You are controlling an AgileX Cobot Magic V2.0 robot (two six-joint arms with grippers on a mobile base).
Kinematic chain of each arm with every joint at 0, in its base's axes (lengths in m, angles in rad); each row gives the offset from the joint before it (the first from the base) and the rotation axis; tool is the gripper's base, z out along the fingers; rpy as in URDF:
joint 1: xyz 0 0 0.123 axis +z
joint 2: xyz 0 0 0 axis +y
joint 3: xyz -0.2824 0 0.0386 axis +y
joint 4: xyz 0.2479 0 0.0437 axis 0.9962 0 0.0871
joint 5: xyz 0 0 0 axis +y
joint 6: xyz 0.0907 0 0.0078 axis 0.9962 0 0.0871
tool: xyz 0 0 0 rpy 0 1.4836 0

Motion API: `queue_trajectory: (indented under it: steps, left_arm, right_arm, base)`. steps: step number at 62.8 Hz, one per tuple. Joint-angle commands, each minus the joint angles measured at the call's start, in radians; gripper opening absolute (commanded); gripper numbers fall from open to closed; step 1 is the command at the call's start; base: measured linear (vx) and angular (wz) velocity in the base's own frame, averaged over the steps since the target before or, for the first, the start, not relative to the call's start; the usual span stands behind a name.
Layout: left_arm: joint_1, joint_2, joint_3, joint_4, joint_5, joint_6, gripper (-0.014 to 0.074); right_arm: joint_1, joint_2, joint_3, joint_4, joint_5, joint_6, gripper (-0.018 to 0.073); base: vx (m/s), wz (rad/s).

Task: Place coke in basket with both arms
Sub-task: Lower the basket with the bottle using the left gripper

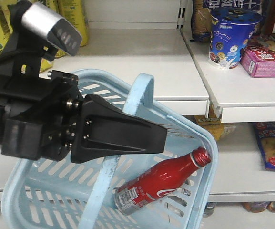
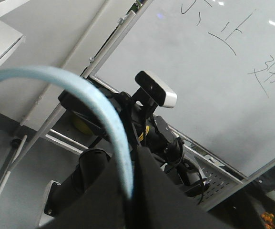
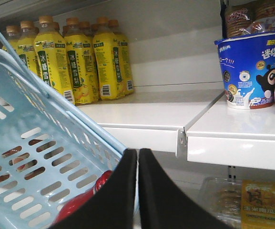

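Red coke bottle lies on its side inside the light blue basket, cap up-right, below the left tool. Left tool is clamped on the basket handle, basket tilted. Right tool has its fingers pressed together, holding nothing, just beside the basket wall; coke shows red through the slots, lower left of it. Yellow drink bottles and a blue cup on the shelf behind.

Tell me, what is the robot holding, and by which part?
The left gripper holds the light blue basket by its handle. The right gripper is shut, holding nothing.
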Motion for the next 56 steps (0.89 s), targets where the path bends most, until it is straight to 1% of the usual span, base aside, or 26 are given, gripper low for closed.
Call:
queue_trajectory:
  steps: [1,6,11,12,13,14,18,23,26,33,41,50,56]
  left_arm:
    - [0.002,-0.044,-0.036,-0.061,-0.019,-0.042,-0.0006]
    - [0.002,-0.061,-0.036,0.027,-0.075,-0.135,-0.0006]
    - [0.002,-0.09,-0.036,0.153,-0.162,-0.278,-0.0006]
    - [0.002,-0.099,-0.036,0.188,-0.185,-0.321,-0.0006]
    - [0.002,-0.105,-0.036,0.2,-0.199,-0.349,-0.0006]
    - [0.002,-0.111,-0.036,0.236,-0.212,-0.39,-0.0006]
    - [0.002,-0.143,-0.036,0.339,-0.257,-0.492,-0.0006]
    - [0.002,-0.182,-0.036,0.447,-0.284,-0.578,-0.0006]
    - [0.002,-0.203,-0.036,0.489,-0.304,-0.6,-0.0006]
    - [0.002,-0.262,-0.036,0.575,-0.358,-0.602,-0.0006]
    - [0.002,-0.324,0.006,0.631,-0.407,-0.626,-0.0006]
    - [0.002,-0.415,0.138,0.736,-0.482,-0.626,-0.0006]
    - [0.002,-0.483,0.264,0.791,-0.567,-0.627,-0.0006]
  right_arm:
    - [-0.001,0.011,-0.025,-0.025,0.022,-0.002,-0.0005]
    - [-0.001,0.011,-0.025,-0.025,0.023,-0.002,-0.0005]
    - [-0.001,0.011,-0.025,-0.025,0.023,-0.002,-0.0005]
    - [-0.001,0.011,-0.025,-0.025,0.023,-0.002,-0.0005]
    - [-0.001,0.011,-0.025,-0.025,0.023,-0.002,-0.0005]
    - [-0.001,0.011,-0.025,-0.025,0.023,-0.002,-0.0005]
    - [-0.001,0.011,-0.025,-0.025,0.023,-0.002,-0.0005]
    - [-0.001,0.011,-0.025,-0.025,0.022,-0.003,-0.0005]
    - [-0.001,0.011,-0.025,-0.025,0.022,-0.003,-0.0005]
    - [-0.001,0.011,-0.025,-0.025,0.022,-0.003,-0.0005]
    - [-0.001,0.011,-0.025,-0.025,0.022,-0.003,-0.0005]
    - [-0.001,0.011,-0.025,-0.025,0.022,-0.003,-0.0005]
    - [-0.001,0.011,-0.025,-0.025,0.022,-0.003,-0.0005]
  base:
    - [0.0,0.0]
    - [0.0,0.0]
    - [0.0,0.0]
    - [0.0,0.0]
    - [0.0,0.0]
    - [0.0,0.0]
    - [0.0,0.0]
    - [0.0,0.0]
    - [0.0,0.0]
    - [0.0,0.0]
    - [0.0,0.0]
    - [0.0,0.0]
    - [0.0,0.0]
